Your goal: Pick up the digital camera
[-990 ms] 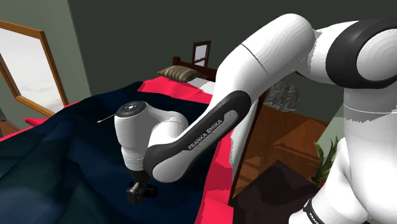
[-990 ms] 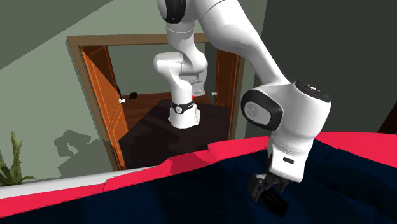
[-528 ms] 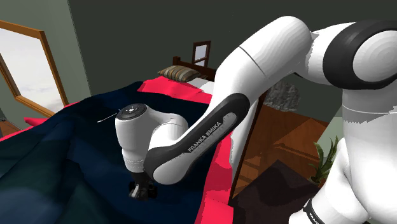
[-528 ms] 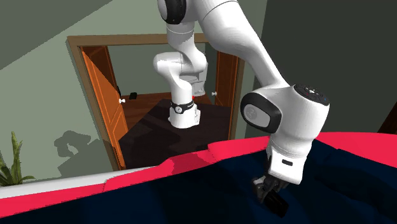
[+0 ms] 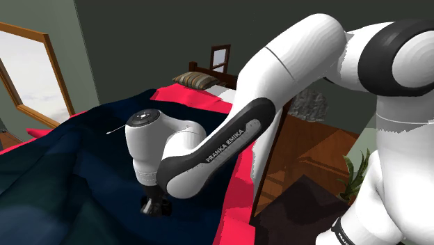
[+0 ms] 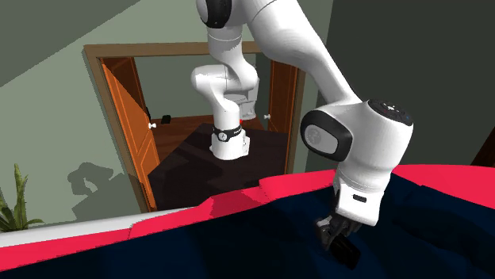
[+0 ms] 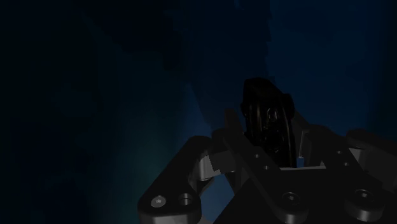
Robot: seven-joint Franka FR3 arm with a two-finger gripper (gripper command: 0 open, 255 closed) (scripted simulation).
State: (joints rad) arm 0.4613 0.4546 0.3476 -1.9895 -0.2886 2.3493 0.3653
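Here, gripper (image 6: 336, 235) low over bed (image 5: 233, 209), down at dark blue blanket (image 5: 69, 160) near bed's red edge. Gripper closed on camera (image 7: 267, 118): small black body clasped between both fingers. Camera at blanket surface; touching or just clear, cannot tell.

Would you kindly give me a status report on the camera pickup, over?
Copy: all-black two-finger gripper shut on small black digital camera. Camera low against dark blue bedcover, lift not evident. No obstacle seen near it.
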